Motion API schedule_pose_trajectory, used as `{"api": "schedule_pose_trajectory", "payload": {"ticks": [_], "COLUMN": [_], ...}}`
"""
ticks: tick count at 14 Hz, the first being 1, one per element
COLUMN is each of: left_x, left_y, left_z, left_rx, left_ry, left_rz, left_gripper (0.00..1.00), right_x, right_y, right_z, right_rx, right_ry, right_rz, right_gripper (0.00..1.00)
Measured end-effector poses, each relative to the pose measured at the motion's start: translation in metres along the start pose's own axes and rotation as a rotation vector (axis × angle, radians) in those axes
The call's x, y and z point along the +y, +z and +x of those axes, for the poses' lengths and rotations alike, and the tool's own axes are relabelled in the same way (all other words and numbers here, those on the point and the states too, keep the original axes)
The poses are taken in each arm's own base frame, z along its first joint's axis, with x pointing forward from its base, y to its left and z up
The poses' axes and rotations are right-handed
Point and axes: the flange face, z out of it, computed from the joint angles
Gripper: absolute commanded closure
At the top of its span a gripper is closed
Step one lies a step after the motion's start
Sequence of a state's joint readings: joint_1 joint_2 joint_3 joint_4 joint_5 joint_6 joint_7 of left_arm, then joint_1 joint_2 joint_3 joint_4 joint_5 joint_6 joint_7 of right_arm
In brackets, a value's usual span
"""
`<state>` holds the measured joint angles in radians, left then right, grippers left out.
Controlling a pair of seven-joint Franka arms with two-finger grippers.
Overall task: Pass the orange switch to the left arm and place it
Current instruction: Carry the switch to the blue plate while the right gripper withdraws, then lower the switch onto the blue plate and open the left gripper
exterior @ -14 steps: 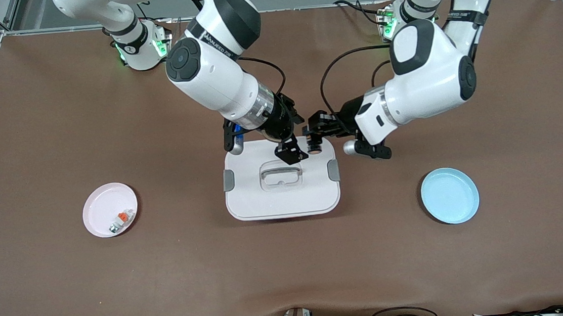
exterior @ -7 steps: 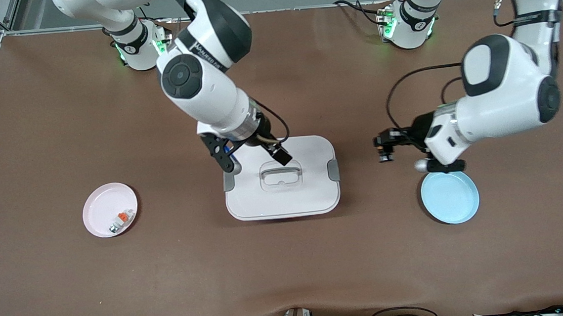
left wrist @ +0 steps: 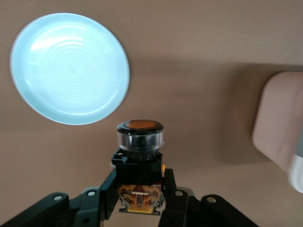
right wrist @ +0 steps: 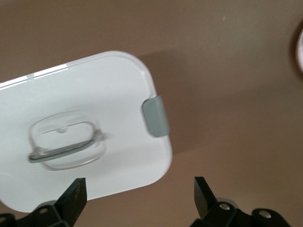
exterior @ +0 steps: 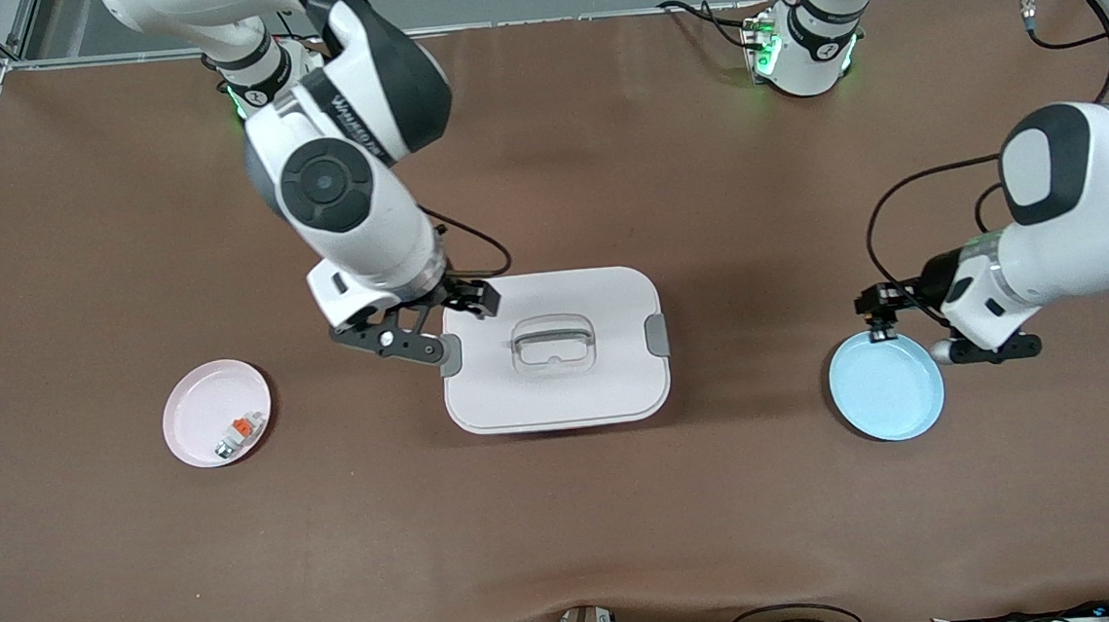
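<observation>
The orange switch [left wrist: 140, 142], a black cylinder with a round orange end, sits between the fingers of my left gripper [left wrist: 140, 191], which is shut on its body. In the front view the left gripper [exterior: 880, 311] and the orange switch [exterior: 881, 330] hang over the rim of the blue plate [exterior: 887, 387]. My right gripper [exterior: 445, 323] is open and holds nothing. It hovers at the corner of the white box [exterior: 560, 393] by the grey latch [right wrist: 155, 116], toward the right arm's end. In the right wrist view the right gripper [right wrist: 139, 189] straddles the box [right wrist: 94, 90] corner and bare table.
A pink plate [exterior: 200, 404] holding a small white-grey piece with an orange tab [exterior: 241, 430] lies toward the right arm's end. In the left wrist view the blue plate [left wrist: 70, 68] shows whole and the box [left wrist: 279, 123] lies off to one edge. Brown table surrounds everything.
The left gripper has carried the switch from over the box to over the blue plate's rim. The right gripper, open throughout, has drawn back from over the lid to the box's corner.
</observation>
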<state>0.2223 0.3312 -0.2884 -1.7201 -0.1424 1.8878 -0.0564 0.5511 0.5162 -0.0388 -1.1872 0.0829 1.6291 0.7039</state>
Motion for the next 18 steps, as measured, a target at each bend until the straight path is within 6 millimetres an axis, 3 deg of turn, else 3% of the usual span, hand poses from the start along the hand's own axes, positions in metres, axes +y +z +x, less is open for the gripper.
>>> {"api": "schedule_pose_trajectory", "payload": {"ticks": [3, 6, 11, 14, 18], "left_x": [-0.048, -0.089, -0.091, -0.096, -0.096], "left_y": [0.014, 0.051, 0.132, 0.149, 0.165], "left_z": [0.016, 0.036, 0.057, 0.061, 0.063], "left_rx": [0.033, 0.059, 0.046, 0.045, 0.046], "left_ry": [-0.028, -0.069, -0.084, -0.081, -0.069], "left_rz": [0.075, 0.064, 0.031, 0.069, 0.216], "left_gripper": [1.0, 1.0, 1.0, 1.0, 1.0], "right_x": [0.051, 0.114, 0.229, 0.272, 0.314], "right_y": [-0.02, -0.047, -0.082, -0.101, -0.119], "right_z": [0.023, 0.049, 0.087, 0.091, 0.076], "right_rx": [0.01, 0.01, 0.018, 0.028, 0.027], "right_ry": [-0.166, -0.272, -0.313, -0.261, -0.205], "right_rz": [-0.078, -0.086, -0.065, -0.057, -0.048], "right_gripper": [0.0, 0.0, 0.0, 0.0, 0.0]}}
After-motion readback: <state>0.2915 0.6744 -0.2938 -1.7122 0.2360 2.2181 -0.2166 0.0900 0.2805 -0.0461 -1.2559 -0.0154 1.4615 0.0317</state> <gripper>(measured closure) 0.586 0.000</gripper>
